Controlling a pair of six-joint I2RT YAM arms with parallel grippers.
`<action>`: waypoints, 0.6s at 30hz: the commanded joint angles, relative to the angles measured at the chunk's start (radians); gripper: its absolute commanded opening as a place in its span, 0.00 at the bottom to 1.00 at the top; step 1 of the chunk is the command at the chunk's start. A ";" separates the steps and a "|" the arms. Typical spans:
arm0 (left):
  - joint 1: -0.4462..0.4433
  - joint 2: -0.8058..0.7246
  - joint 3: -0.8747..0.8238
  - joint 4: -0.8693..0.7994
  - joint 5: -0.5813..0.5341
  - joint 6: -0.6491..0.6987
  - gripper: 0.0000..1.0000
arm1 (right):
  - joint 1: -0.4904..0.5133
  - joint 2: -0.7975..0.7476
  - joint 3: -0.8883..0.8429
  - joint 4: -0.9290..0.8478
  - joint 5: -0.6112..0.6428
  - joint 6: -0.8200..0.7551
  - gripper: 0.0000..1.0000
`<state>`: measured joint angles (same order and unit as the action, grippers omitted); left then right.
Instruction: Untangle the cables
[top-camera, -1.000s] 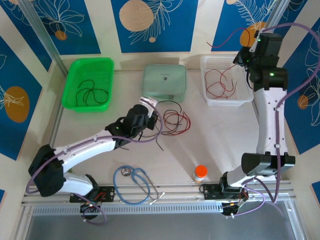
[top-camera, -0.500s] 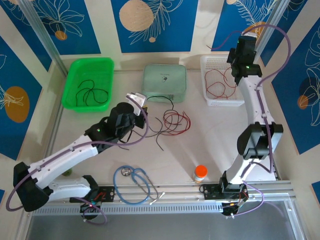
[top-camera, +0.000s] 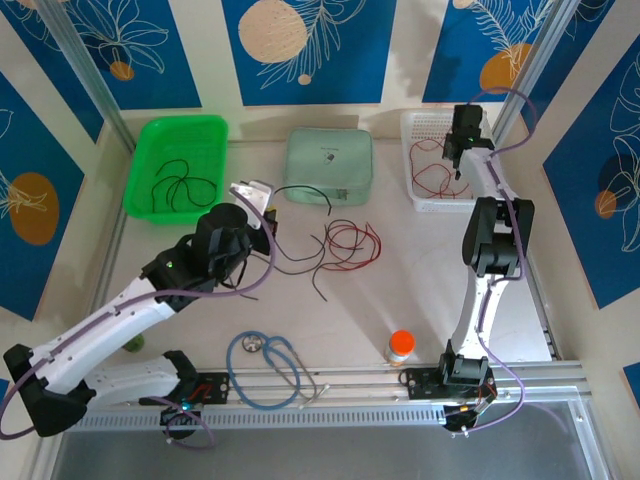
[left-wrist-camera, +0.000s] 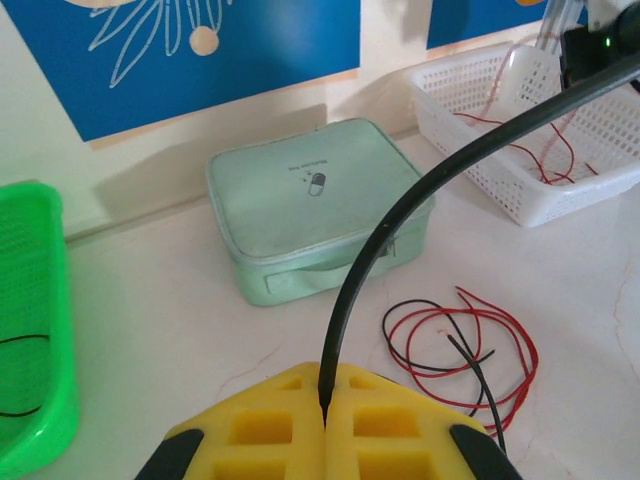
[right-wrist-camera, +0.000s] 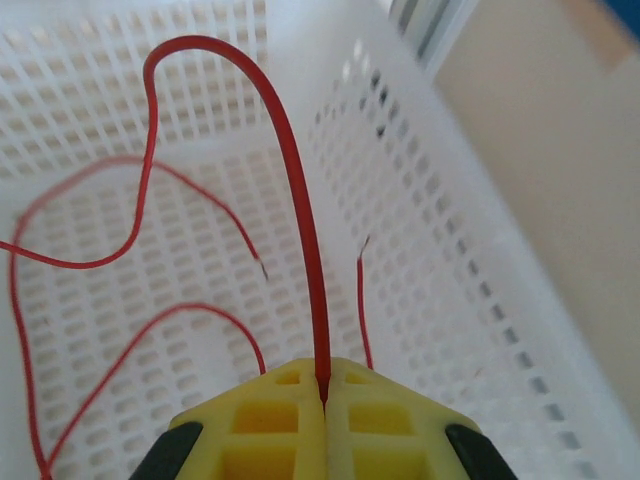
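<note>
My left gripper (top-camera: 252, 192) is shut on a black cable (left-wrist-camera: 400, 215) and holds it above the table, left of the tangle. That cable arcs from the jaws toward the mint pouch. A loose tangle of dark red cables (top-camera: 350, 243) and black cable (top-camera: 298, 266) lies mid-table; it also appears in the left wrist view as red loops (left-wrist-camera: 470, 345). My right gripper (top-camera: 461, 140) hangs over the white basket (top-camera: 447, 206), shut on a red cable (right-wrist-camera: 300, 200). More red cables (top-camera: 435, 170) lie in that basket. Black cables (top-camera: 178, 187) lie in the green basket (top-camera: 150, 135).
A mint-green zip pouch (top-camera: 328, 165) sits at the back centre between the two baskets. Light-blue stethoscope tubing (top-camera: 270, 365) lies near the front edge. An orange-capped bottle (top-camera: 400, 347) stands at the front right, close to the right arm's base.
My left gripper has drawn back to the left, away from the tangle, pulling the black cable with it. The right gripper has swung left and down over the white basket with the red cable.
</note>
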<state>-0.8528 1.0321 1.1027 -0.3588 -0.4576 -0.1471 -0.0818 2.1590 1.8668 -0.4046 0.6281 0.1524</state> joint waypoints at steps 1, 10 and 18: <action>0.003 -0.029 0.058 -0.056 -0.063 0.027 0.00 | -0.005 0.019 0.030 -0.068 -0.028 0.079 0.00; 0.007 -0.017 0.146 -0.110 -0.177 0.104 0.00 | -0.015 0.012 0.044 -0.172 -0.120 0.146 0.40; 0.097 0.062 0.243 -0.084 -0.177 0.186 0.01 | -0.006 -0.119 -0.014 -0.172 -0.143 0.149 0.75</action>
<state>-0.7952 1.0660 1.2922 -0.4507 -0.6117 -0.0086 -0.0921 2.1578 1.8690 -0.5709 0.5110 0.2901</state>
